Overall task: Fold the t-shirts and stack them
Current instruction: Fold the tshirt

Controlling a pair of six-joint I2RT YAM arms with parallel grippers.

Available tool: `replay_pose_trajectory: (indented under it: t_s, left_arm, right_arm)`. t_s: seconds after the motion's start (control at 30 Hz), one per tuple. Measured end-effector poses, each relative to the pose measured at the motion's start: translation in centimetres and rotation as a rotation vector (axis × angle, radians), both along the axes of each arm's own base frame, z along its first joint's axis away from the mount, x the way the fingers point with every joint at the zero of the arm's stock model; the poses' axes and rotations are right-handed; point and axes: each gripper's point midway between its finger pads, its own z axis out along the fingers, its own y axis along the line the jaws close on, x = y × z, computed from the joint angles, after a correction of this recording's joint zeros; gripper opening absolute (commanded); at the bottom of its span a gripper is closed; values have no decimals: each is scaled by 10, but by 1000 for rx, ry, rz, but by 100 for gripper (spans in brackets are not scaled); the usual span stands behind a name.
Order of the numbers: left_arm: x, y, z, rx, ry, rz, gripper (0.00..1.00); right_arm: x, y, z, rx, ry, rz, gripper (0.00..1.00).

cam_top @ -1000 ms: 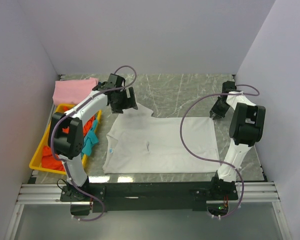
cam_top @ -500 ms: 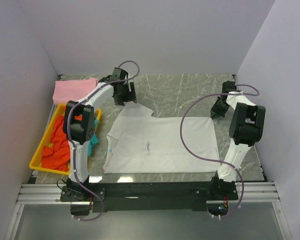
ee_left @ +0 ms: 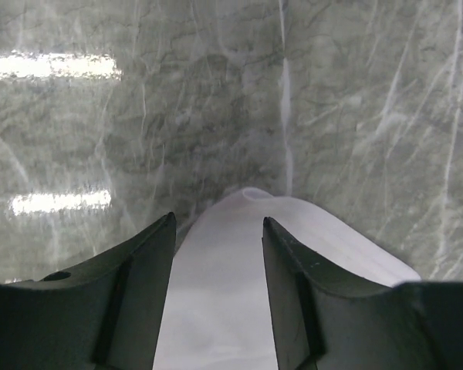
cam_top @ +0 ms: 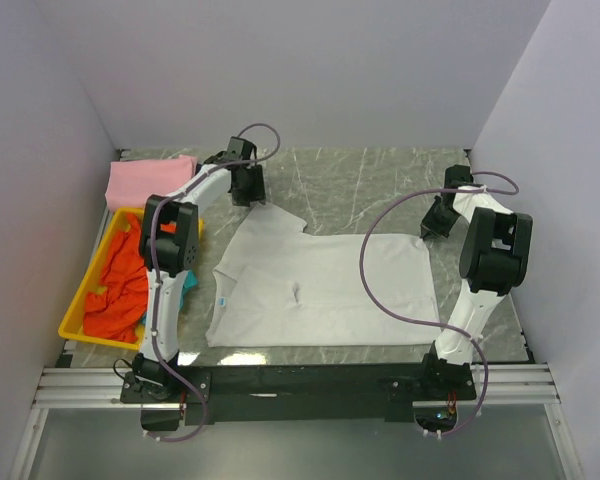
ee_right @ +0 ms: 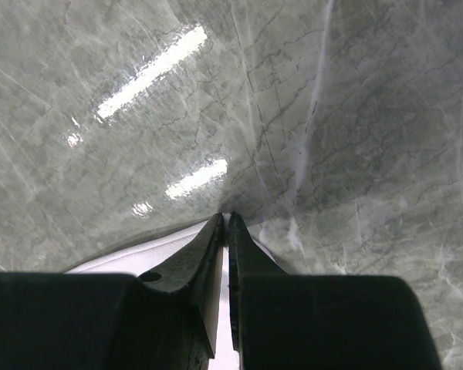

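White t-shirt (cam_top: 320,285) lies spread flat on the marble bench (cam_top: 360,180), centre of the top view, collar twd the left of frame. Its blue neck label (cam_top: 222,300) shows at the left edge, and one sleeve (cam_top: 275,220) points twd the upper left.

Left end effector (cam_top: 250,197) sits low at that sleeve's tip, upper-left-centre of the top view. In the left wrist view the left end effector (ee_left: 218,223) is released: fingers (ee_left: 150,254) are well apart, w/ the rounded white cloth tip (ee_left: 332,231) running up between them. Can't tell if they touch it.

Right end effector (cam_top: 430,232) is at the shirt's upper-right corner, right of frame. In the right wrist view it (ee_right: 225,220) is clenched to a thin slit, w/ white cloth (ee_right: 139,250) showing in the slit and just left of the fingers, so it's pinching the shirt's edge against the bench (ee_right: 139,92).

Pink t-shirt (cam_top: 150,180) is folded at the upper left. Below it, yellow tray (cam_top: 72,318) holds a crumpled orange-red t-shirt (cam_top: 120,290). Teal t-shirt (cam_top: 187,283) hangs at the tray's right rim, partly hidden by the left arm.
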Motion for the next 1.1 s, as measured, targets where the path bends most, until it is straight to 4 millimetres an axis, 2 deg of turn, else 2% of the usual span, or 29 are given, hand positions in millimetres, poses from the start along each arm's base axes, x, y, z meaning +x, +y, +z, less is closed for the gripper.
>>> replay_pose_trajectory:
  t_s: [0.1, 0.27, 0.5, 0.87, 1.07, 1.1]
  left_arm:
    - [3, -1, -9, 5, 2, -4, 53]
    - [16, -4, -1, -4, -42, -13, 47]
    - [28, -8, -8, -7, -62, -25, 43]
    - [26, -13, -10, -21, -60, -59, 29]
    - [25, -16, -12, -41, -60, -71, 12]
    - [25, -17, -12, -47, -59, -76, 5]
  right_arm:
    - [0, 1, 0, 4, 1, 1, 10]
    - [-1, 1, 0, 7, 1, 1, 9]
    - [-1, 1, 0, 8, 2, 3, 9]
    - [-1, 2, 0, 10, 3, 3, 8]
    - [-1, 2, 0, 10, 3, 3, 6]
    - [-1, 2, 0, 10, 3, 3, 6]
